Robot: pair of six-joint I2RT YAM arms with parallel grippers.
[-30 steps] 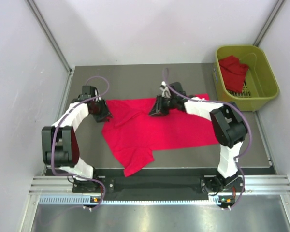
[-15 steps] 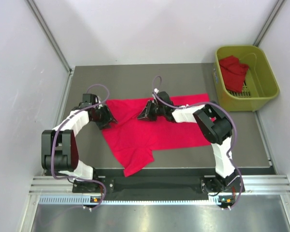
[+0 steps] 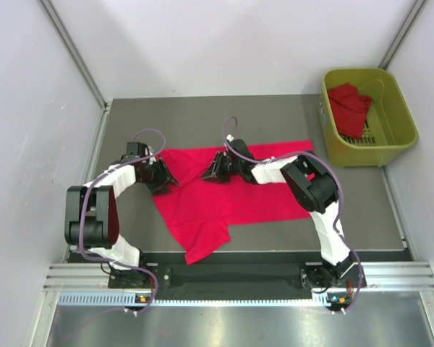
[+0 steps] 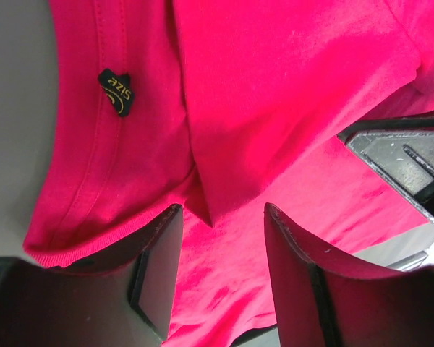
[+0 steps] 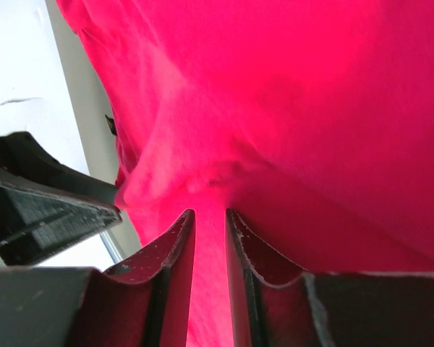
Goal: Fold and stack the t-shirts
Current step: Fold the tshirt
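While both arms work the far edge, top view: t-shirt [image 3: 231, 195] spread mid-table, long axis nine to three. Left gripper [image 3: 161, 177] sits at its ten o'clock corner, right gripper [image 3: 211, 172] at twelve, nearer the middle. A second t-shirt [image 3: 349, 107] waits in the basket [image 3: 365, 154] at two o'clock.

Left wrist: jaws half open, folded flap [image 4: 224, 144] between them, unclamped.

Right wrist: jaws nearly together at a bunched ridge [image 5: 202, 173]; pinched or not, can't tell.

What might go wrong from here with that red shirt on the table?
The left end effector stands open over a folded point of the t-shirt beside the collar; closing there may catch only one layer and skew the fold. Cloth is bunched at the right end effector, whose jaws stand narrow; pulling from that may drag the t-shirt into wrinkles.
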